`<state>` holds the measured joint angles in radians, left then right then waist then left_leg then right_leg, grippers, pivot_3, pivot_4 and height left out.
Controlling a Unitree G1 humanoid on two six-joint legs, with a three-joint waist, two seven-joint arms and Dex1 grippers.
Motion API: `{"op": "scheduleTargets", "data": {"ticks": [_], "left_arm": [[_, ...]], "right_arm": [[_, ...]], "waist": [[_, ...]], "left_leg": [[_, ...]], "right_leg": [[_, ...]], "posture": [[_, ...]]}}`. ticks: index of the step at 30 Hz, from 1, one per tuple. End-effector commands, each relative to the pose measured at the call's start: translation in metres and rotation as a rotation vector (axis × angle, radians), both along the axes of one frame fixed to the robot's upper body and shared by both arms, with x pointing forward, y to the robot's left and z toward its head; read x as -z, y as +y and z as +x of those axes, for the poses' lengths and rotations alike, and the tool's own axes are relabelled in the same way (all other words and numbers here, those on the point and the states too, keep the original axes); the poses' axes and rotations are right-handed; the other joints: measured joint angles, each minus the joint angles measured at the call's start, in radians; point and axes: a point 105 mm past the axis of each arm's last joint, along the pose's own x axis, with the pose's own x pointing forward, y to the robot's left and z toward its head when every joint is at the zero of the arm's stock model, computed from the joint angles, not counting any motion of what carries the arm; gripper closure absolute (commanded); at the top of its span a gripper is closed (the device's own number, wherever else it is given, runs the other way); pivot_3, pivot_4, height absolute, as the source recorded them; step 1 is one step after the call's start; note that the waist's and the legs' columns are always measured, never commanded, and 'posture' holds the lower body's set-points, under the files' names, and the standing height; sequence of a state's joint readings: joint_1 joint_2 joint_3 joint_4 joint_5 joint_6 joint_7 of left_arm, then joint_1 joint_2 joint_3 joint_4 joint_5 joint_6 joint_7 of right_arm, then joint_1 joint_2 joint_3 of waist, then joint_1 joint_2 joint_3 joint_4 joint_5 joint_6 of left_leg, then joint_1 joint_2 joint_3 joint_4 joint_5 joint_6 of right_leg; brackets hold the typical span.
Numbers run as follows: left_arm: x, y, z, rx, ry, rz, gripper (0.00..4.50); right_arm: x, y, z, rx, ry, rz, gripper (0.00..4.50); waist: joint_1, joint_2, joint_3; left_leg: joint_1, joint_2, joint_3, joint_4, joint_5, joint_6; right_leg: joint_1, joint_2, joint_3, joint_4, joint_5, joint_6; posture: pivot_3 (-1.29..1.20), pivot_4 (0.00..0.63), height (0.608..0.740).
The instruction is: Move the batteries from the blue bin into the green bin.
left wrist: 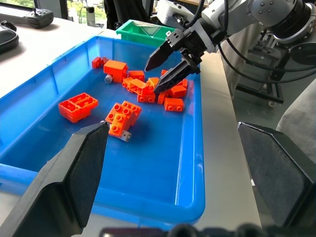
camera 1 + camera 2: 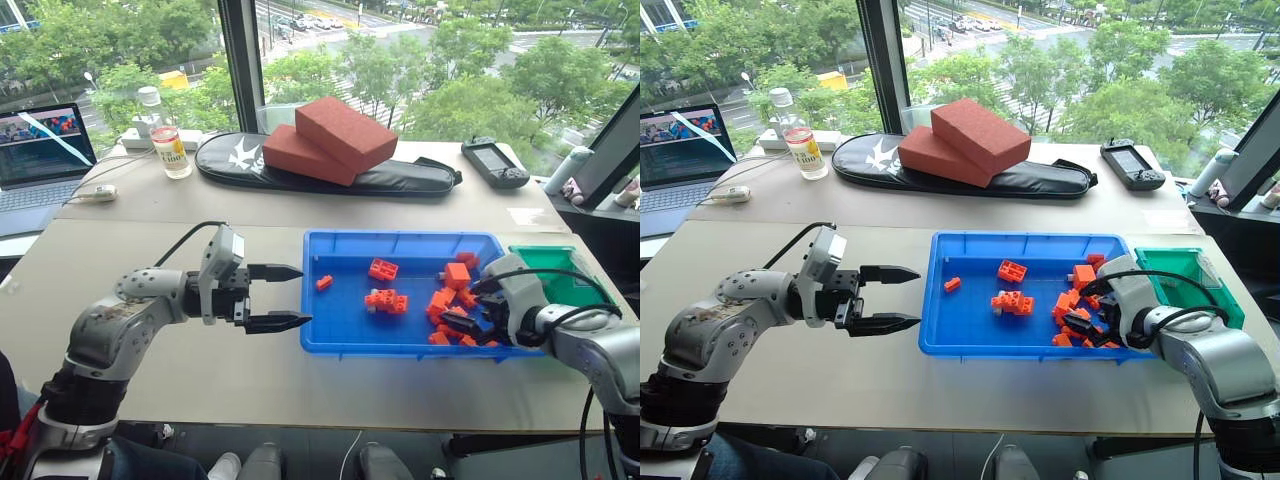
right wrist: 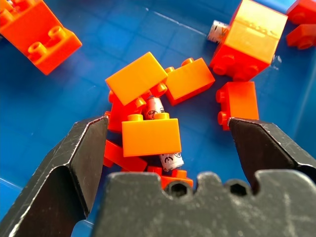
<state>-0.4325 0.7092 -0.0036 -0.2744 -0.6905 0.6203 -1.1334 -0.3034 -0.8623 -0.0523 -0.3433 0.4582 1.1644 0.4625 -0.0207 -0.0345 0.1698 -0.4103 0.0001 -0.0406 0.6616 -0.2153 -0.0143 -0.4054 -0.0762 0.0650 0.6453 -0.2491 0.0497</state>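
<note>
On the table (image 2: 150, 330), the blue bin (image 2: 340, 330) is holding orange bricks (image 2: 384, 299), with batteries (image 3: 165, 158) lying half-buried beneath them. The green bin (image 2: 560, 270) is looking empty. The right claw (image 1: 165, 66) is hovering wide open above the pile, gripping nothing; the left claw (image 2: 285, 297) is waiting open beside the blue bin.
</note>
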Motion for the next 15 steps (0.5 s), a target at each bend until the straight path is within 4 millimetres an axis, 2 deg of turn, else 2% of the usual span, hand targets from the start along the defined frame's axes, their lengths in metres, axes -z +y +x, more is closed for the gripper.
{"op": "scheduleTargets", "data": {"ticks": [1,3,10,15], "left_arm": [[-0.0078,-0.0028,-0.004,0.014,-0.035,-0.008,0.0],[-0.0082,-0.0028,-0.0037,0.011,-0.036,-0.011,0.0],[-0.0106,-0.0026,-0.0027,0.001,-0.043,-0.022,0.0],[-0.0104,-0.0021,-0.0028,0.001,-0.041,-0.019,0.0]], "right_arm": [[-0.0066,-0.0015,0.0021,-0.017,-0.011,-0.031,0.26],[-0.0072,-0.0002,0.0028,-0.031,-0.011,-0.037,0.71],[-0.007,0.0021,0.0044,-0.042,-0.007,-0.03,3.07],[-0.016,0.0026,0.0062,-0.048,-0.035,-0.018,3.09]], "waist": [[0.0,0.0,0.0],[0.0,0.0,0.0],[0.0,0.0,0.0],[-0.001,0.0,0.0]], "left_leg": [[0.0,0.0,0.0,0.0,0.0,0.0],[0.0,0.0,0.0,0.0,0.0,0.0],[0.0,0.0,0.0,0.0,0.0,0.0],[0.0,0.0,0.0,0.0,0.0,0.0]], "right_leg": [[0.0,0.0,0.0,0.0,0.0,0.0],[0.0,0.0,0.0,0.0,0.0,0.0],[0.0,0.0,0.0,0.0,0.0,0.0],[0.0,0.0,0.0,0.0,0.0,0.0]], "posture": [[0.0,0.15,0.74],[0.0,0.15,0.74],[0.0,0.15,0.74],[0.0,0.15,0.74]]}}
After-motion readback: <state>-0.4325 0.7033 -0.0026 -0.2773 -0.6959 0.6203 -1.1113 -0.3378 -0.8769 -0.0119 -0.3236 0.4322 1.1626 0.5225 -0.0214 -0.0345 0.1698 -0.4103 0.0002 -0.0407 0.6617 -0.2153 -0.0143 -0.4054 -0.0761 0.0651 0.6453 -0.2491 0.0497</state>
